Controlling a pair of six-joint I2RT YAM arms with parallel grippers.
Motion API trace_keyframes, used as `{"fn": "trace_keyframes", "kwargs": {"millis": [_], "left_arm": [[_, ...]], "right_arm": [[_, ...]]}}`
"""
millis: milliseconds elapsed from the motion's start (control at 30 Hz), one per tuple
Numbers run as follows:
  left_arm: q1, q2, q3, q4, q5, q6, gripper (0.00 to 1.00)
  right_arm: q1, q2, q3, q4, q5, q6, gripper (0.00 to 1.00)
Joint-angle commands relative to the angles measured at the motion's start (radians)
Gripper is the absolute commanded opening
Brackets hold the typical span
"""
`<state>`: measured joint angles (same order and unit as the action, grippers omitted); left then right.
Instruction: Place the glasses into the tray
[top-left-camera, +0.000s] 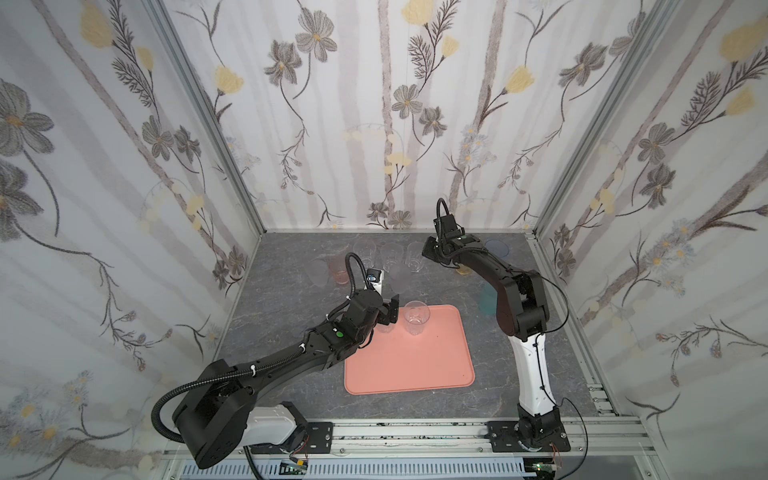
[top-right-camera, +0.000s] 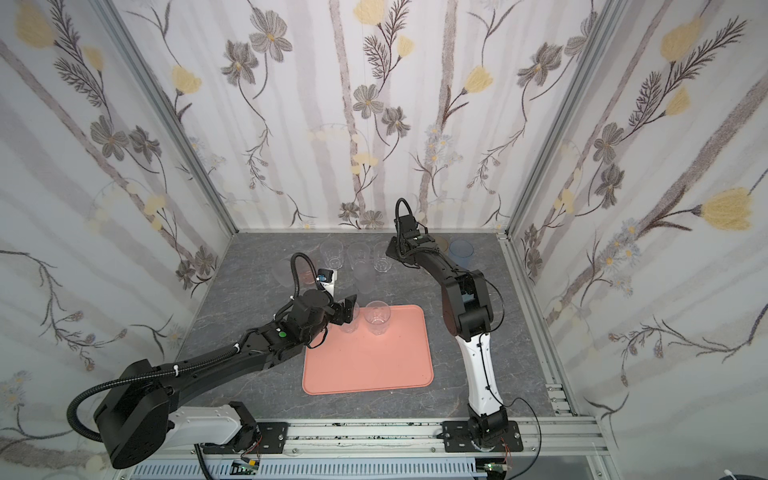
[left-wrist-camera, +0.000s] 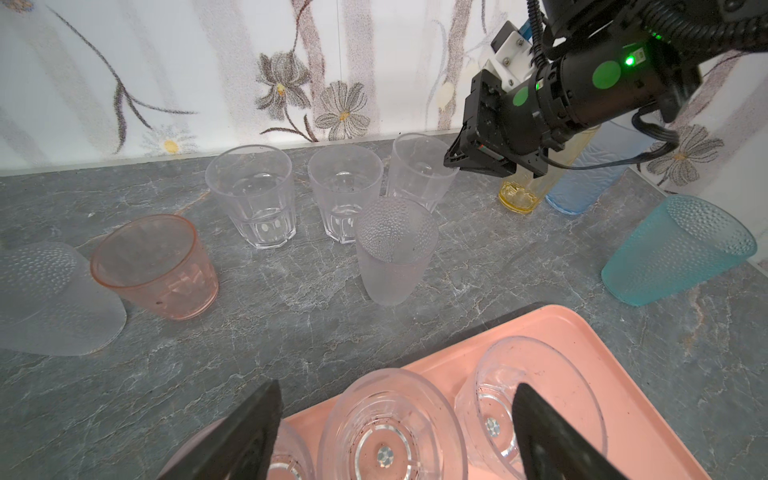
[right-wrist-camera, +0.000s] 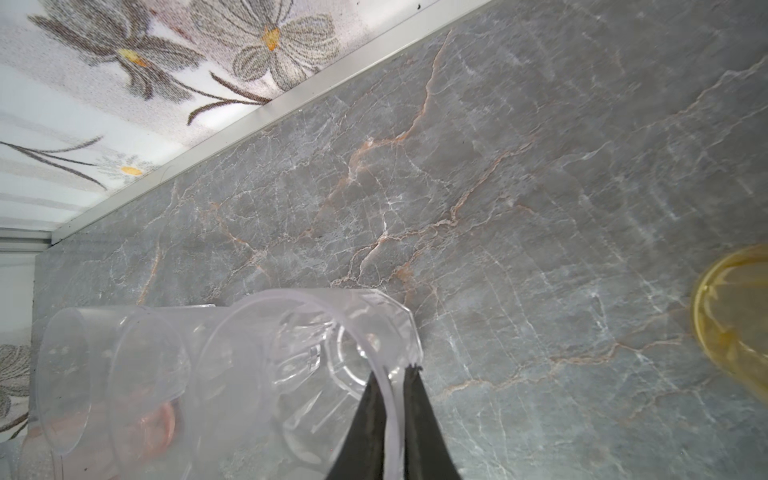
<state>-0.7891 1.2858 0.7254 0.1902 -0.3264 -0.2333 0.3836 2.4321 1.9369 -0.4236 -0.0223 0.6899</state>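
The salmon-pink tray (top-left-camera: 411, 365) (top-right-camera: 370, 365) (left-wrist-camera: 602, 332) lies mid-table. In the left wrist view, three clear glasses stand at one corner of it. My left gripper (top-left-camera: 390, 311) (left-wrist-camera: 395, 440) hangs open there, its fingers either side of the middle glass (left-wrist-camera: 390, 432) without touching it. Another glass (top-left-camera: 414, 318) (left-wrist-camera: 528, 399) stands just beside. My right gripper (top-left-camera: 428, 251) (right-wrist-camera: 392, 374) is at the back, shut on the rim of a clear glass (right-wrist-camera: 311, 345) (top-left-camera: 415, 257), one finger inside and one outside.
Off the tray stand two more clear glasses (left-wrist-camera: 253, 195), two frosted ones (left-wrist-camera: 395, 249), a short pink one (left-wrist-camera: 158, 266), an amber one (left-wrist-camera: 519, 195) and a blue one (top-left-camera: 496, 248). The teal one (left-wrist-camera: 677, 249) stands by the right arm. Patterned walls enclose the table.
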Motion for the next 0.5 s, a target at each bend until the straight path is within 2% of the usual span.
{"fn": "trace_keyframes", "kwargs": {"millis": [0,467], "left_arm": [[0.001,-0.012,-0.003,0.029,-0.017,-0.008,0.89],[0.001,-0.004,0.02,0.031,-0.006,0.003,0.89]], "right_arm": [[0.007,-0.045,-0.022,0.003,0.035,-0.042,0.08],[0.02,-0.289,-0.229,0.004,0.061,-0.112,0.04]]}}
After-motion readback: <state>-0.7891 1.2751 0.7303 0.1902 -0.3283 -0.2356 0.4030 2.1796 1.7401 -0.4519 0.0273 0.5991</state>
